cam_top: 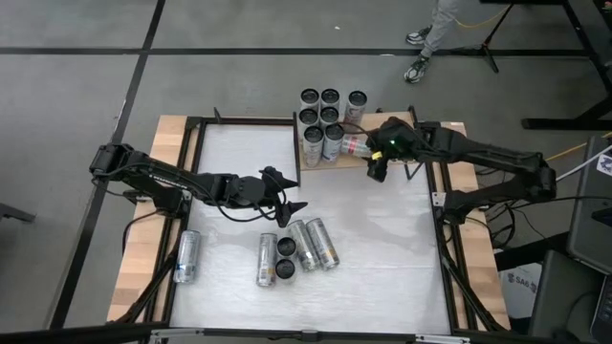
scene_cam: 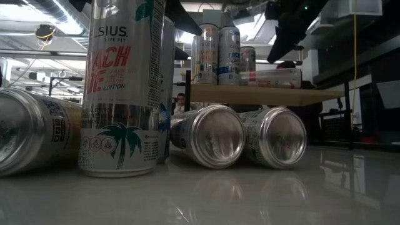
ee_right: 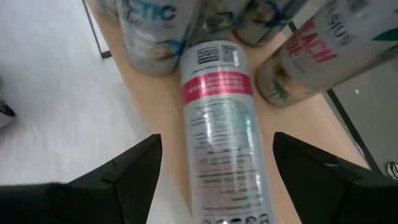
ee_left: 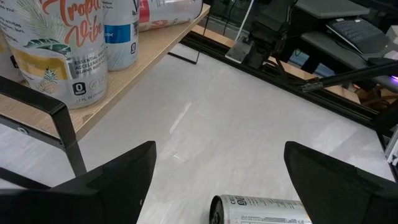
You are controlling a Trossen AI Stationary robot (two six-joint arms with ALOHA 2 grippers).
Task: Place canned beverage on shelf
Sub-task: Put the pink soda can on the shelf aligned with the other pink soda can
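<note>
The shelf (cam_top: pixel 330 167) stands at the table's far edge, and several cans (cam_top: pixel 320 115) stand upright on it. One more canned beverage (ee_right: pixel 221 124), with a pink band, lies on its side on the shelf board (ee_right: pixel 161 106), its far end toward the standing cans. My right gripper (cam_top: pixel 375 162) hangs open just above this can; its fingers stand on either side with bare wood showing between. In the low view the lying can (scene_cam: pixel 272 76) sits below the dark gripper (scene_cam: pixel 287 31). My left gripper (cam_top: pixel 284 196) waits open above mid-table.
Loose cans lie on the white tabletop in front of my left gripper: one (cam_top: pixel 267 258), a pair (cam_top: pixel 316 244) and one at the left edge (cam_top: pixel 188 256). Two stand upright (cam_top: pixel 286 258). A person's legs (cam_top: pixel 430 38) show beyond the far edge.
</note>
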